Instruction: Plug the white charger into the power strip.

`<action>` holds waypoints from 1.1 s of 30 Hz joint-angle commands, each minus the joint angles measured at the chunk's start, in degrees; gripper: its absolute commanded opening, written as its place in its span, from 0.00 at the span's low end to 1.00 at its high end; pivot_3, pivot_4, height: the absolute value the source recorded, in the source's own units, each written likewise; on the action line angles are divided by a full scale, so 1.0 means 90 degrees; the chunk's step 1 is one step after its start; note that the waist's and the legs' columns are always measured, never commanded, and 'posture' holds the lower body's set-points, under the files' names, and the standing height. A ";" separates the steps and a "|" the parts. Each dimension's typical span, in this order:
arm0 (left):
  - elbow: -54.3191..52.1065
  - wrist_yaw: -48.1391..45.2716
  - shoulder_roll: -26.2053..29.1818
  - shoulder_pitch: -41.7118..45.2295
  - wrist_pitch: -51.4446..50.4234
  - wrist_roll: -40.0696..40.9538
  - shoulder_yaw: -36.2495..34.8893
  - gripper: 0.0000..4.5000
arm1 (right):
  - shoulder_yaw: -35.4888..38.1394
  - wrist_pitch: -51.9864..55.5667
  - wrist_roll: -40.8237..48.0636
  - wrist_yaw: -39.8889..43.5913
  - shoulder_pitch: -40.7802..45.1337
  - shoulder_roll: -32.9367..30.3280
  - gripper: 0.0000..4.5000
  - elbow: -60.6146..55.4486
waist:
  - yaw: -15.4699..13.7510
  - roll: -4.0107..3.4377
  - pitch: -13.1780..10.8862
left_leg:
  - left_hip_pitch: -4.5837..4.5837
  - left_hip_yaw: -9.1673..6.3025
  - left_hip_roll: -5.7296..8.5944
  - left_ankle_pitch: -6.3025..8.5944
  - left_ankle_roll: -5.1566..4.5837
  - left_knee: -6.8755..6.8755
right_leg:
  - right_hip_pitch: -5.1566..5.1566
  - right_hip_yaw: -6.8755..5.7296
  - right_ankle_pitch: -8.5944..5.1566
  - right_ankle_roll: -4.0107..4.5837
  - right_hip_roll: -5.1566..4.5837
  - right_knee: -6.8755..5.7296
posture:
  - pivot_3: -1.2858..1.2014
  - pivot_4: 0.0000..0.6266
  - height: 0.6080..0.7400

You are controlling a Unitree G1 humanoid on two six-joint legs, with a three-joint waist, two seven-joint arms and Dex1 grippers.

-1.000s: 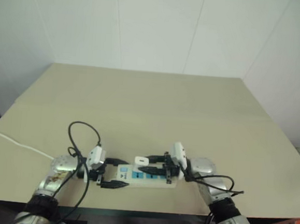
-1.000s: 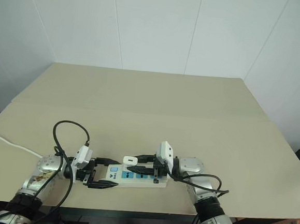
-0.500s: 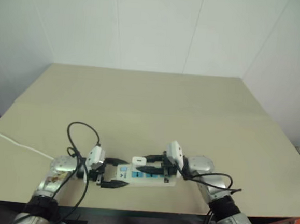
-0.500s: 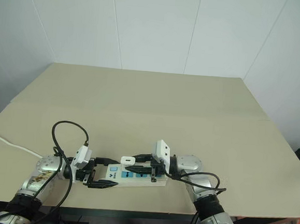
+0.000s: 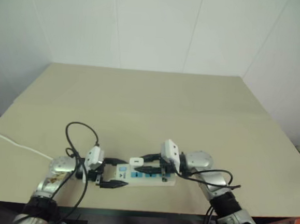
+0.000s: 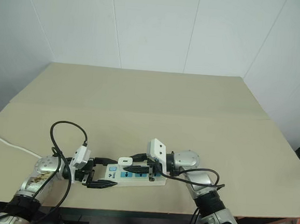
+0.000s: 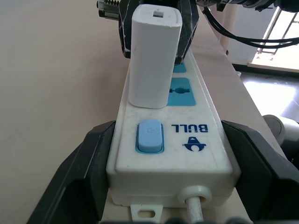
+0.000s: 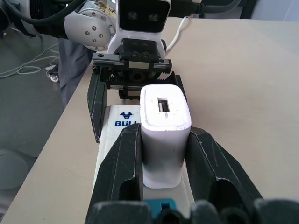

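The power strip (image 5: 146, 175) lies near the table's front edge, its blue switch (image 7: 149, 135) at the left end. My left gripper (image 5: 115, 174) clasps that end, one black finger (image 7: 88, 163) pressed to each long side. The white charger (image 6: 125, 162) stands upright with its base on the strip's face, over the socket panel beside the switch. My right gripper (image 8: 164, 135) is shut on the charger (image 8: 166, 123), reaching in from the right and level above the strip. Whether its prongs sit in the socket is hidden.
The strip's thin white cord (image 5: 12, 142) runs off the beige table (image 5: 166, 108) to the left. A black cable loop (image 5: 81, 132) arches over my left wrist. The front table edge lies just below both hands; white walls stand behind.
My right gripper has turned a little with the charger, its housing swinging left toward the switch end. The left gripper and the strip have stayed put.
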State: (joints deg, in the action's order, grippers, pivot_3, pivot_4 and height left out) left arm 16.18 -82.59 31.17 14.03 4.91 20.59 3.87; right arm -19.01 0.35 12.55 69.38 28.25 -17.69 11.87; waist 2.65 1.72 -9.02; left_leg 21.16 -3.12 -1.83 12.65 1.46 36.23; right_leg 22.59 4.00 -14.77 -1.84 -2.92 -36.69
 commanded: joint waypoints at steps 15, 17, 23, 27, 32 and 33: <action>-0.0206 0.0093 -0.0093 -0.0111 -0.0014 -0.0045 0.0145 0.73 | -0.0284 0.0586 -0.0350 0.0104 0.0292 0.0056 0.24 0.0848 | 0.0004 -0.0010 -0.0007 | -0.0003 -0.0005 -0.0024 0.0000 0.0000 0.0000 | 0.0005 0.0005 -0.0003 0.0021 0.0029 -0.0006 | 0.52 0.24 1.00; -0.0211 0.0099 -0.0091 -0.0115 -0.0015 -0.0047 0.0143 0.73 | -0.0279 0.0566 -0.0327 0.0147 0.0283 0.0059 0.24 0.0880 | 0.0004 -0.0010 -0.0007 | -0.0003 -0.0005 -0.0024 0.0000 0.0000 0.0000 | 0.0005 0.0007 -0.0003 0.0021 0.0029 -0.0006 | 0.52 0.24 1.00; -0.0173 0.0107 -0.0108 -0.0091 0.0012 -0.0062 0.0148 0.73 | -0.0187 0.0783 -0.0064 0.0452 0.0293 0.0019 0.52 0.0793 | -0.0015 -0.0009 -0.0009 | 0.0003 -0.0004 -0.0024 0.0000 0.0000 0.0001 | 0.0010 0.0008 -0.0003 0.0021 0.0030 -0.0004 | 0.52 0.24 1.00; -0.0140 0.0111 -0.0117 -0.0069 0.0036 -0.0077 0.0142 0.73 | -0.0084 0.0889 0.0076 0.0605 0.0264 -0.0034 0.82 0.0676 | -0.0035 -0.0009 -0.0008 | 0.0010 -0.0004 -0.0021 0.0000 0.0000 -0.0004 | 0.0009 0.0007 0.0006 0.0005 0.0028 0.0005 | 0.52 0.24 1.00; -0.0119 0.0127 -0.0128 -0.0050 0.0034 -0.0076 0.0132 0.73 | 0.0000 0.1031 0.0193 0.0791 0.0270 -0.0144 0.99 0.0597 | -0.0070 -0.0010 -0.0009 | 0.0014 -0.0005 -0.0020 0.0000 0.0000 -0.0020 | 0.0015 0.0006 0.0008 0.0003 0.0028 0.0013 | 0.52 0.24 1.00; -0.0120 0.0148 -0.0137 -0.0038 0.0020 -0.0072 0.0126 0.73 | 0.0028 0.1075 0.0242 0.0838 0.0282 -0.0173 0.99 0.0561 | -0.0076 -0.0010 -0.0009 | 0.0015 -0.0005 -0.0020 0.0000 0.0000 -0.0022 | 0.0015 0.0006 0.0007 0.0004 0.0028 0.0016 | 0.52 0.24 1.00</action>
State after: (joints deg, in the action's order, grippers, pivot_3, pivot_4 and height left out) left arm 15.32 -81.64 30.30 13.55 5.37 20.60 3.73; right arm -18.32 7.62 14.54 75.38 32.31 -17.99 15.97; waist 1.96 1.63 -9.10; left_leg 21.30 -3.17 -2.01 12.65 1.47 36.02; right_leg 22.72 4.05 -14.70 -1.81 -2.67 -36.52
